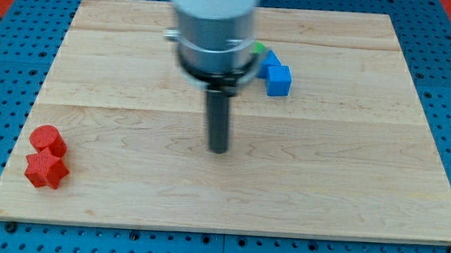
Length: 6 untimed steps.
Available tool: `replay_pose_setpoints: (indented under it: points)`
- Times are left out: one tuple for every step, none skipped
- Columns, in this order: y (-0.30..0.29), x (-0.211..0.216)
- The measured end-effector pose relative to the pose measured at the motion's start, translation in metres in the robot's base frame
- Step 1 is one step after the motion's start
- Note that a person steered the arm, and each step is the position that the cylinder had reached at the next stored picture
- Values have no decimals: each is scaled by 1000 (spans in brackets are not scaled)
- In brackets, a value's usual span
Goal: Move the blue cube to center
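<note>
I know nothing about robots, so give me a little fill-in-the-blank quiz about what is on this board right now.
1. The two blocks near the board's lower left corner, a cylinder and a star-like block, are both coloured ____.
2. The blue cube lies toward the view's ____ of my tip.
3. Partly hidden behind the arm, beside the blue blocks, peeks a block coloured ____.

Missing words: red; upper right; green

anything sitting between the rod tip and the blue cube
No. In the camera view, only bare wooden board separates my tip from the blue cube, which lies toward the view's upper right.
</note>
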State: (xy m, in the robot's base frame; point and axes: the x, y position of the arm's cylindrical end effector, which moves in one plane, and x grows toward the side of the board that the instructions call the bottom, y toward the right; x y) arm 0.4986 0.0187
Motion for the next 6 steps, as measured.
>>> replay_pose_setpoints:
  points:
    - [86,-36]
    - [140,-90]
    - [131,-146]
    - [69,-152]
    - [-1,-92]
    - [-14,-75]
